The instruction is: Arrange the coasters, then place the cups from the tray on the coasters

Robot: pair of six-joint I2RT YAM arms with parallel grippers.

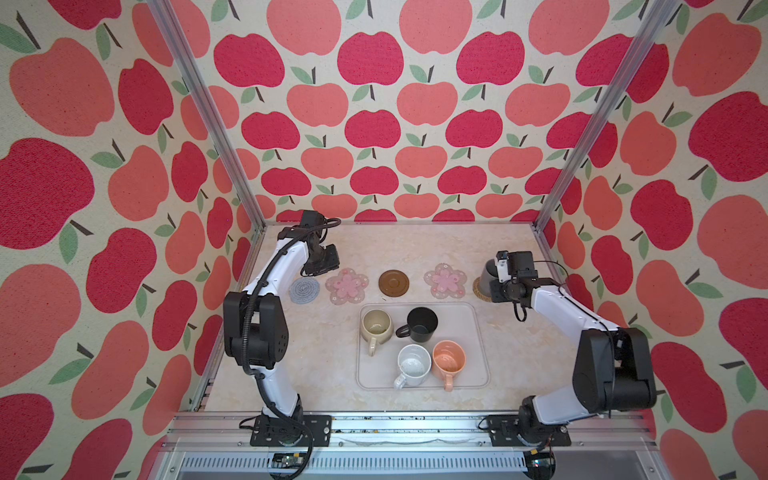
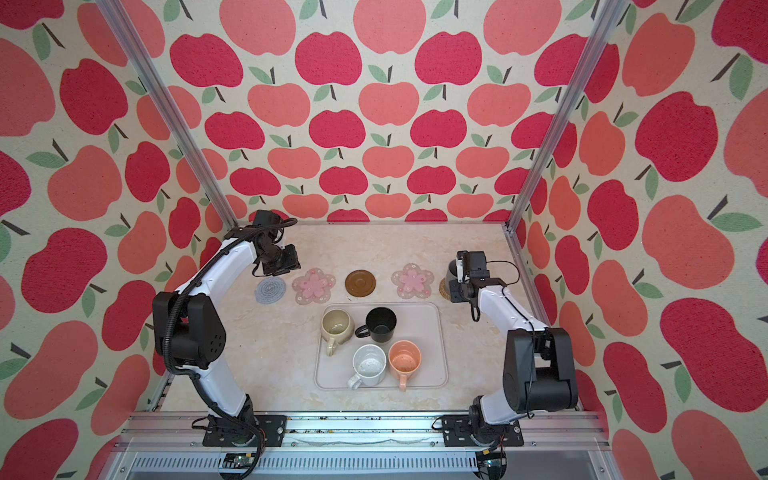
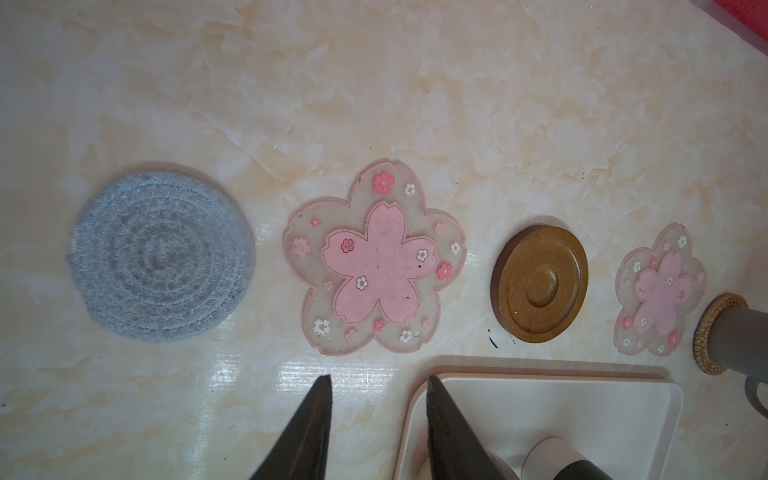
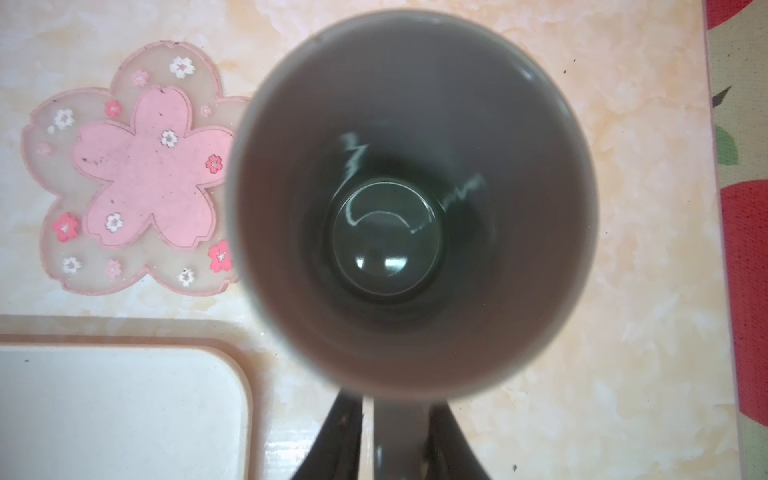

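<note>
Five coasters lie in a row: grey crocheted [image 1: 304,289], pink flower [image 1: 347,286], brown wooden [image 1: 393,283], a second pink flower [image 1: 445,280], and tan rattan [image 1: 478,291]. The tall grey cup [image 1: 487,277] stands on the rattan coaster. My right gripper [image 4: 397,399] straddles its handle, jaws open, with a thin gap beside one finger. The tray [image 1: 478,332] holds the cream [image 1: 376,326], black [image 1: 422,324], white [image 1: 413,365] and peach cups [image 1: 448,358]. My left gripper [image 3: 378,378] hangs open and empty above the tray's far left corner, near the first pink flower coaster [image 3: 374,257].
The apple-patterned wall [image 4: 739,249] stands close to the right of the grey cup [image 4: 415,199]. Metal frame posts rise at the table's back corners. Bare marble table [image 1: 316,353] stretches left of the tray and behind the coaster row.
</note>
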